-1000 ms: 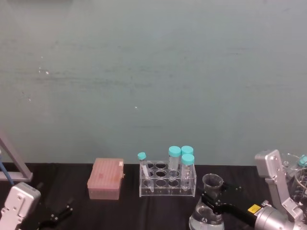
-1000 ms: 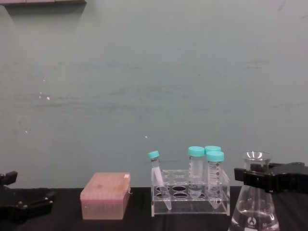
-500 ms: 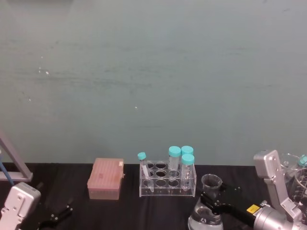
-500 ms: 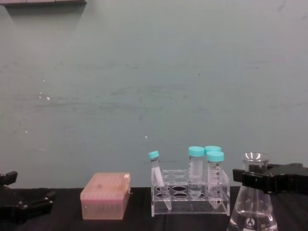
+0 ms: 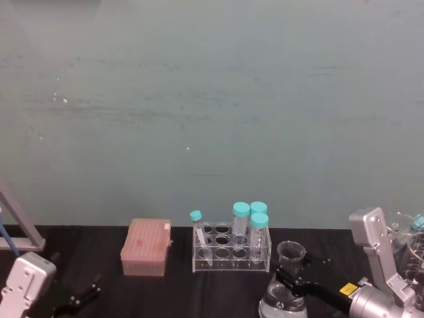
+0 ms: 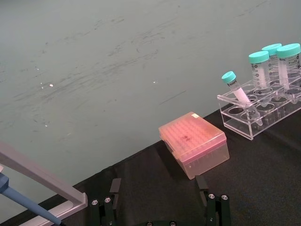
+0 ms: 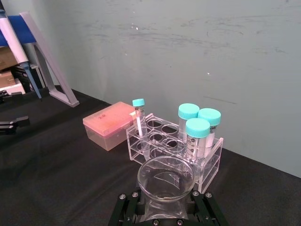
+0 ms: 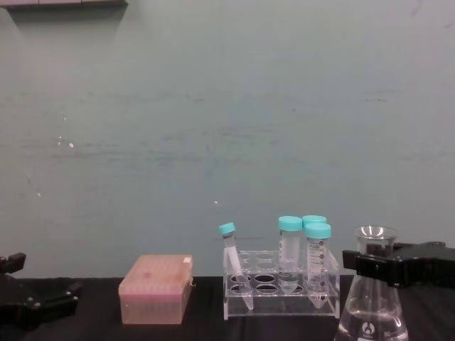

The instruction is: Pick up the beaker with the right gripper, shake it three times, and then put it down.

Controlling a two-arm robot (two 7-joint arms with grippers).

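The right gripper [image 8: 370,264] is clamped around the neck of the beaker [image 8: 374,309], just under its flared rim; the beaker stands upright, mouth up, long axis vertical. Just beyond the gripper and to its left stands a clear rack [image 8: 279,292] of teal-capped tubes [image 8: 317,257]. Farther left lies a pink box [image 8: 156,288]. The left gripper [image 5: 76,297] rests well apart at the far left, jaws spread

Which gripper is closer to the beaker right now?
Right. The right gripper is clamped around the beaker at its neck; the left gripper sits far off, beyond the pink box.
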